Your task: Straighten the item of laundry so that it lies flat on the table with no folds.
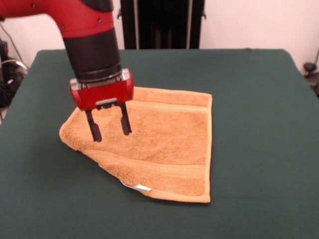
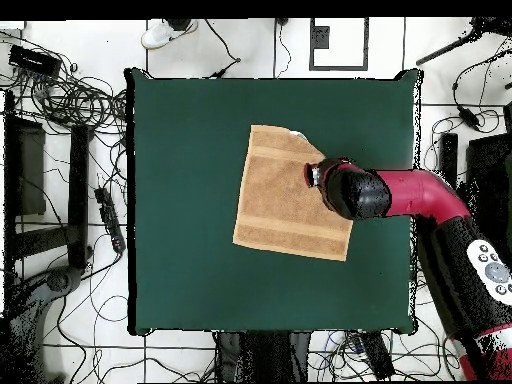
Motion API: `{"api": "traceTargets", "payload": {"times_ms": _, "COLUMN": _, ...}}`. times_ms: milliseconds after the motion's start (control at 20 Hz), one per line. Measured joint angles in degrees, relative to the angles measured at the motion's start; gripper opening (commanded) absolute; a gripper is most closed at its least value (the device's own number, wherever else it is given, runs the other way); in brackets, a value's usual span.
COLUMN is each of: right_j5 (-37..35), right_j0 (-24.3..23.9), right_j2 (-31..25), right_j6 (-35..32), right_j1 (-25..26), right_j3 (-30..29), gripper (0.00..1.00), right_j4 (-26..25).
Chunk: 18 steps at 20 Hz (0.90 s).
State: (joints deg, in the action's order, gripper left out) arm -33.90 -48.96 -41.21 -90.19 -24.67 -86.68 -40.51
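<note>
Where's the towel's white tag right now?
In the front view the white tag pokes out from under the towel at its near edge, left of centre, on the table, below and slightly right of the open gripper.

The arm (image 1: 75, 20) is showing a glossy red shell dotted with small dark screws, giving way to a thick black cylindrical wrist section (image 1: 94, 52) ringed by a thin silver band. Below it, a red block-shaped gripper (image 1: 109, 128) is carrying a small grey plate and two slim black jaws.
</note>
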Motion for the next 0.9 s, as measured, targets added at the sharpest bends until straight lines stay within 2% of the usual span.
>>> {"api": "traceTargets", "payload": {"times_ms": 500, "right_j5": -3.71, "right_j0": -2.69, "right_j2": -2.62, "right_j6": 0.56, "right_j1": 7.75, "right_j3": 0.82, "gripper": 1.0, "right_j4": 1.03}}
{"api": "traceTargets", "payload": {"times_ms": 900, "right_j5": -6.49, "right_j0": -4.64, "right_j2": -4.7, "right_j6": 0.89, "right_j1": 9.61, "right_j3": 0.84, "gripper": 1.0, "right_j4": 3.6}}
